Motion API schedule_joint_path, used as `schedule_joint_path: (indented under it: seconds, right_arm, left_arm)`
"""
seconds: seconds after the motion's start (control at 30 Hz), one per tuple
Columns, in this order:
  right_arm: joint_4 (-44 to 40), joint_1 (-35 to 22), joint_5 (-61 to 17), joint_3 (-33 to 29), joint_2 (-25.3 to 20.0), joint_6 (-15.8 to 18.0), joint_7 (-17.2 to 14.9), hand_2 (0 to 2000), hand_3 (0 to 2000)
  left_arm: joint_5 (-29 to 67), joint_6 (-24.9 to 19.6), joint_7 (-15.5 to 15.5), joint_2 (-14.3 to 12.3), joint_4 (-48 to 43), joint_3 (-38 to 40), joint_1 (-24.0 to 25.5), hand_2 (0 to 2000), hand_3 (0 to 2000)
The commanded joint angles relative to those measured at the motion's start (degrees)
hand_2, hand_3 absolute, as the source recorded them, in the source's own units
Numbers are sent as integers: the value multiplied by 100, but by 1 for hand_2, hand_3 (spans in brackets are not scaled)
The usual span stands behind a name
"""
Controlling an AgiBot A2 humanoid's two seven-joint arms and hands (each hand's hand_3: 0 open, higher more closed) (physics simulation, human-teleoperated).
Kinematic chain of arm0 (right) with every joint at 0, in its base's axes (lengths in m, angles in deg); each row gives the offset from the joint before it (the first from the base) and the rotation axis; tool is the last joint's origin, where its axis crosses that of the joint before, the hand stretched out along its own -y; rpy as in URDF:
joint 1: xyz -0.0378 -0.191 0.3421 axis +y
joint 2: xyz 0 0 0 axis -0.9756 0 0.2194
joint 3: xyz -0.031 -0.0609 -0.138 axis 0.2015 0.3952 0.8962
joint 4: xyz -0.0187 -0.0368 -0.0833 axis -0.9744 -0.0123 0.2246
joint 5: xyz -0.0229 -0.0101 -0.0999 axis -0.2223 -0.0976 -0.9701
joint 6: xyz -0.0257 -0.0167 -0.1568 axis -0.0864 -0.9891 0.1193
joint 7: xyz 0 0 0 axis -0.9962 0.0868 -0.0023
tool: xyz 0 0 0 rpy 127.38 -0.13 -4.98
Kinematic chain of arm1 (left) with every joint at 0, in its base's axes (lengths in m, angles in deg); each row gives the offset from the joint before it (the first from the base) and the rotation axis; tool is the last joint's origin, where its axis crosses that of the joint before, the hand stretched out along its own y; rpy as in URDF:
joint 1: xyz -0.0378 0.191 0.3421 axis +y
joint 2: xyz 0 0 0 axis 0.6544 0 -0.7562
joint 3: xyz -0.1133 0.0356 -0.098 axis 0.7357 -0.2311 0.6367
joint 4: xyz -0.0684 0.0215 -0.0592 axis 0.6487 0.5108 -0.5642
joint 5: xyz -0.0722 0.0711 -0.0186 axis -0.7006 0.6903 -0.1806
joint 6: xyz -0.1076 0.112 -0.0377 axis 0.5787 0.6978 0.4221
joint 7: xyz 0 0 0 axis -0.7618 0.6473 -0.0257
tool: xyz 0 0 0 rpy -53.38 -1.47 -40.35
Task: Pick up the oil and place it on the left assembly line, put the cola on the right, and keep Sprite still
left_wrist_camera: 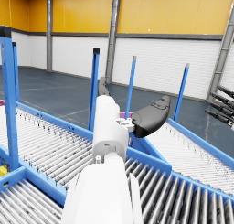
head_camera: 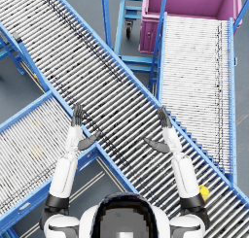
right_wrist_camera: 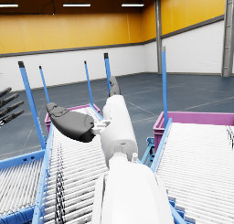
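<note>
- Oil comes first in this job, and neither hand has it. My left hand (head_camera: 79,132) and my right hand (head_camera: 164,134) both hang over the middle line (head_camera: 121,96). Their fingers are apart and point ahead, the thumbs turn in toward each other, and nothing is in either.
- Both wrist views show the same: a bare thumb held off the palm, with only rollers under it.
- Between the hands and ahead of them I see bare rollers, no bottle and no can.
- A small yellow thing (head_camera: 204,191) sits on the middle line just beside my right elbow, near that line's right rail and well behind the hand. It may be the oil's cap, but that is a guess; it is too small to tell.
- Neither cola nor Sprite shows in any view.
- I judge the step in hand to be finding the oil, with no grasp begun.
- To do it well, I should keep the fingers apart until I can tell which thing is which. Then I should close around the bottle's body with it upright, since a nudge on rollers could send it rolling.
- The left line (head_camera: 29,144) lies just outside my left hand. The right line (head_camera: 194,86) lies beyond my right hand and runs up to the pink bin (head_camera: 194,4).
- If the yellow thing is the oil, it lies on my right side, and the carry to the left line crosses the middle line.
</note>
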Motion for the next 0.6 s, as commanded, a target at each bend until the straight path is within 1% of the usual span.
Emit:
schedule_joint_path:
  seconds: [0.03, 0.6]
  right_arm:
    - [0, 0, 0, 0, 0, 0, 0, 0, 0]
    - [0, 0, 0, 0, 0, 0, 0, 0, 0]
  left_arm:
    - [0, 0, 0, 0, 0, 0, 0, 0, 0]
    - [0, 0, 0, 0, 0, 0, 0, 0, 0]
